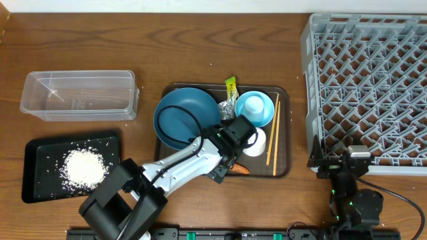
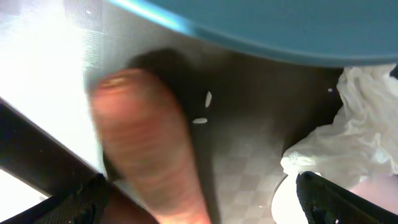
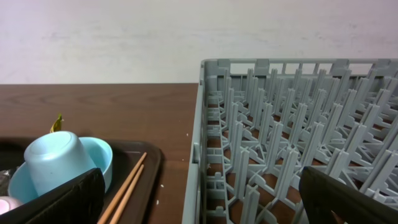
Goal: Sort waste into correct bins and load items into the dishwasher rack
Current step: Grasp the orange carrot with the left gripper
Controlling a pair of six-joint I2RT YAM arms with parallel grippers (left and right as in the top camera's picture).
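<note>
While rice [image 1: 83,167] is lying in black tray [image 1: 30,150] left of serving tray [image 1: 283,167], carrot [image 2: 149,162], wrapper [image 1: 230,83], foil [image 1: 229,107], tissue [image 2: 354,118], plate [image 1: 180,117], blue cup [image 1: 253,107], white cup [image 1: 257,143], chopsticks [image 1: 272,137] are lying on serving tray; rack [image 1: 367,80] right of it standing empty. Left pincer [image 2: 208,202], released, hovering over carrot; right pincer [image 3: 199,202] released.

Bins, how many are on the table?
2: a clear tub at the far left, empty, and a black tray just in front of it, holding rice. None seems hidden.
</note>
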